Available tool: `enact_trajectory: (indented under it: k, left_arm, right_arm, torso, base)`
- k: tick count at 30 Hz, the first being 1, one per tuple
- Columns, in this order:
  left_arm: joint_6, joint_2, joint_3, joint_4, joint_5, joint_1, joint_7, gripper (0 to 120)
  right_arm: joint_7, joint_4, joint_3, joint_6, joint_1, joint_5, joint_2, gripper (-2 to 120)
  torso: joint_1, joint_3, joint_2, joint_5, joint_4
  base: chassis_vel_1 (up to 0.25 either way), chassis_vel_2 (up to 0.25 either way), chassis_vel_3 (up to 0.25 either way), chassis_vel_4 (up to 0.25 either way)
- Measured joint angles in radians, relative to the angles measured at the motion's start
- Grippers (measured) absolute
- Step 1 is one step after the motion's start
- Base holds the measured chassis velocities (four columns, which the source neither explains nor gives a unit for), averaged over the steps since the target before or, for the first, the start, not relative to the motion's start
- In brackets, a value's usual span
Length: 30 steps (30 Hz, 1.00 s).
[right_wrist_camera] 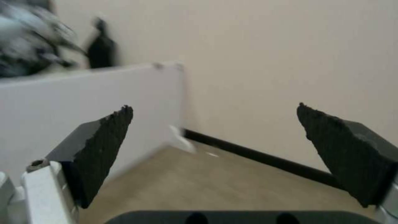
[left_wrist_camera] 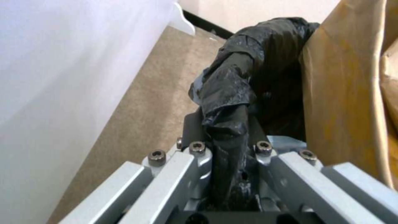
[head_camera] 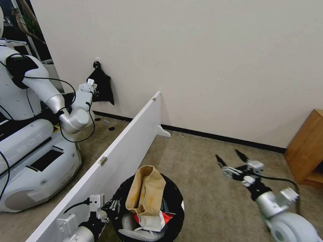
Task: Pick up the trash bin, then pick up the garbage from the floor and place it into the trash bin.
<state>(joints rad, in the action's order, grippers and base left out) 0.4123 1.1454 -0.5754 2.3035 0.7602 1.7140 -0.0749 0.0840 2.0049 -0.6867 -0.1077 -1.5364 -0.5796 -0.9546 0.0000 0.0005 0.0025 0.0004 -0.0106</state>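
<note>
The left tool (head_camera: pixel 108 205) is clamped on the rim of the trash bin (head_camera: pixel 175 201), its fingers (left_wrist_camera: pixel 195 124) closed over a fold of the crinkled black liner (left_wrist_camera: pixel 232 84) at the edge nearest the white partition board (head_camera: pixel 128 141). The bin sits low in the head view, just beside that board, with a torn brown paper bag (head_camera: pixel 145 188) standing out of its mouth and a red packet (head_camera: pixel 148 218) and white scraps tucked beneath. The right tool (head_camera: pixel 232 160) hangs over bare carpet (head_camera: pixel 202 174) on the far side of the bin from the board, its dark pads (right_wrist_camera: pixel 104 146) spread wide with nothing between them, pointed toward the wall and its black baseboard (head_camera: pixel 222 137).

Judging by its load of paper and wrappers, the bin is probably light, but the hold looks delicate: the liner is thin, slick plastic that can slide or tear, so a grip that also catches the stiff rim under the film seems safer than film alone. Held at one point on its edge, the bin would tend to tilt away, and the tall paper bag, soft and loosely seated, could tip out. Any litter of this kind is crushable and best pinched across its bulk.

A second robot (head_camera: pixel 30 144) stands beyond the board, and a wooden cabinet (head_camera: pixel 306 148) stands at the far right, well apart from the bin.
</note>
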Motion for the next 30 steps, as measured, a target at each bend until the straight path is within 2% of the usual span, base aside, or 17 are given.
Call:
enact_trajectory:
  k: [1,3,4,5,7,8,9,10,12,21,30]
  left_arm:
    - [-0.008,0.012,-0.004,0.0,-0.012,0.008,0.0,4]
    - [-0.011,0.017,-0.005,0.0,-0.016,0.011,0.0,4]
    - [-0.018,0.026,-0.004,0.0,-0.028,0.02,0.0,4]
    - [-0.018,0.026,-0.004,0.0,-0.028,0.02,0.0,4]
    - [-0.028,0.037,0.002,-0.007,-0.049,0.027,0.004,4]
    - [-0.028,0.037,0.002,-0.007,-0.049,0.027,0.004,4]
    - [-0.033,0.044,0.006,-0.013,-0.06,0.03,0.005,4]
    - [-0.033,0.044,0.006,-0.013,-0.06,0.03,0.005,4]
    - [-0.036,0.056,0.011,-0.016,-0.069,0.033,0.006,4]
    - [-0.046,0.061,0.006,-0.024,-0.077,0.036,0.006,4]
    - [-0.052,0.058,0.007,-0.043,-0.08,0.03,0.009,4]
  right_arm:
    - [-0.016,0.012,-0.06,0.013,-0.051,0.058,-0.046,100]
    - [-0.018,0.016,-0.084,0.019,-0.076,0.08,-0.073,100]
    - [-0.021,0.018,-0.129,0.017,-0.123,0.113,-0.132,100]
    - [-0.021,0.018,-0.129,0.017,-0.123,0.113,-0.132,100]
    - [-0.013,0.014,-0.158,-0.014,-0.16,0.139,-0.192,100]
    - [-0.013,0.014,-0.158,-0.014,-0.16,0.139,-0.192,100]
    - [-0.003,0.013,-0.177,-0.027,-0.175,0.158,-0.228,100]
    - [-0.003,0.013,-0.177,-0.027,-0.175,0.158,-0.228,100]
    - [0.004,0.013,-0.194,-0.036,-0.184,0.179,-0.274,100]
    - [-0.004,-0.01,-0.216,-0.041,-0.21,0.257,-0.327,100]
    - [0.015,-0.055,-0.235,-0.088,-0.246,0.262,-0.362,100]
  torso:
    - [0.0,0.0,0.0,-0.0009,0.0]
    - [0.0,0.0,0.0,-0.0005,-0.0001]
    - [0.0,0.0,0.0,-0.0003,-0.0004]
    - [0.0,0.0,0.0,-0.0003,-0.0004]
    - [0.0,0.0,0.0,-0.0001,-0.0003]
    - [0.0,0.0,0.0,-0.0001,-0.0003]
    - [0.0,0.0,0.0,-0.0005,-0.0002]
    - [0.0,0.0,0.0,-0.0005,-0.0002]
    - [0.0,0.0,0.0,-0.0003,-0.0001]
    - [0.0,0.0,0.0,-0.0003,0.0]
    - [0.0,0.0,0.0,-0.0003,-0.0002]
  base:
    - [0.0,0.0,0.0,0.0]
    - [0.0,0.0,0.0,0.0]
    - [0.0,0.0,0.0,0.0]
    - [0.0,0.0,0.0,0.0]
    - [0.0,0.0,0.0,0.0]
    - [0.0,0.0,0.0,0.0]
    - [0.0,0.0,0.0,0.0]
    - [0.0,0.0,0.0,0.0]
    - [0.0,0.0,0.0,0.0]
    - [0.0,0.0,0.0,0.0]
    - [0.0,0.0,0.0,0.0]
